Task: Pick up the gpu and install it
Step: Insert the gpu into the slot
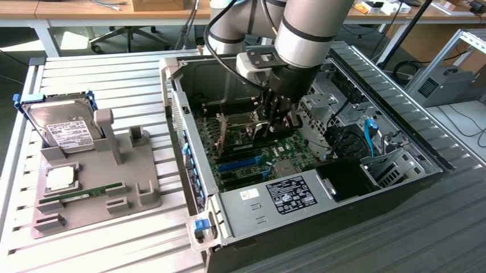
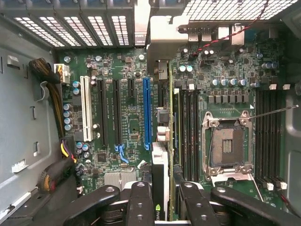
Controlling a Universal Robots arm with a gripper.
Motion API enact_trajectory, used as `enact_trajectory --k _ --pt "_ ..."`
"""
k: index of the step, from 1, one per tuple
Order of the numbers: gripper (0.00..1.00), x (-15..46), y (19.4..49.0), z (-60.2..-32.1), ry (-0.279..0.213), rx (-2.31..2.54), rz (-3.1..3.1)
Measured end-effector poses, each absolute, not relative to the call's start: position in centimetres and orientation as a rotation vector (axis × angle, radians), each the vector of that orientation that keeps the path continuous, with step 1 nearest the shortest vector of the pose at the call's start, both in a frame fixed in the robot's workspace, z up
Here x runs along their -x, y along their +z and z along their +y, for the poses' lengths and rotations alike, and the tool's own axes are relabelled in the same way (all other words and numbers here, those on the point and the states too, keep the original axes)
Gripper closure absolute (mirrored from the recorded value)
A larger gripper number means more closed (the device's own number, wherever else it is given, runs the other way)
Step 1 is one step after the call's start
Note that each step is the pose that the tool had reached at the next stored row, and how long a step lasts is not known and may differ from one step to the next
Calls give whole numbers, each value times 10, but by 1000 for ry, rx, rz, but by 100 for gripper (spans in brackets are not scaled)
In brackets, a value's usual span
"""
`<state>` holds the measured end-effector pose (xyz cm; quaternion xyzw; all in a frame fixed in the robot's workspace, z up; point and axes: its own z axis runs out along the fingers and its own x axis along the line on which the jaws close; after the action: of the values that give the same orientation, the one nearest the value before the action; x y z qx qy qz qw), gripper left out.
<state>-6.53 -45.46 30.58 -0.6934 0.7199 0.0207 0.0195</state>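
Arm pose: the arm (image 1: 311, 28) comes down steeply from above into the open computer case (image 1: 425, 148), its wrist pointing almost straight down at the motherboard (image 2: 131, 122).

Gripper position: the gripper (image 1: 272, 126) is low inside the case, close above the board's middle.

Gripper state: the fingers (image 2: 139, 202) are partly closed and clamped on the gpu (image 2: 160, 160), one on each face of the card.

Gpu pose: held on edge, straight out ahead of the gripper (image 2: 162, 209) over the board. Its silver bracket (image 2: 162, 42) is at the far end, still short of the case's rear wall.

Gpu contact: I cannot tell whether its lower edge touches a slot.

Beside the card, one side: a long blue slot (image 2: 146, 113) runs parallel to it, just beside its line.

Beside the card, other side: black memory slots (image 2: 188, 132) run parallel and close. The open CPU socket (image 2: 229, 146) lies beyond them.

Away from the gripper: outside the case, well apart toward the exterior view's left, a grey holder (image 1: 91, 210) sits on the slatted table (image 1: 114, 74).

On the holder: a silver hard drive (image 1: 65, 128) with a white label stands propped at the holder's far end, and a narrow green stick (image 1: 79, 193) lies nearer its front.
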Motion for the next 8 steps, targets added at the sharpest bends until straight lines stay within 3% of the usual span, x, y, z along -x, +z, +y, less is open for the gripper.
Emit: enact_trajectory --k 8 --pt "73 76 306 -455 64 2152 2234"
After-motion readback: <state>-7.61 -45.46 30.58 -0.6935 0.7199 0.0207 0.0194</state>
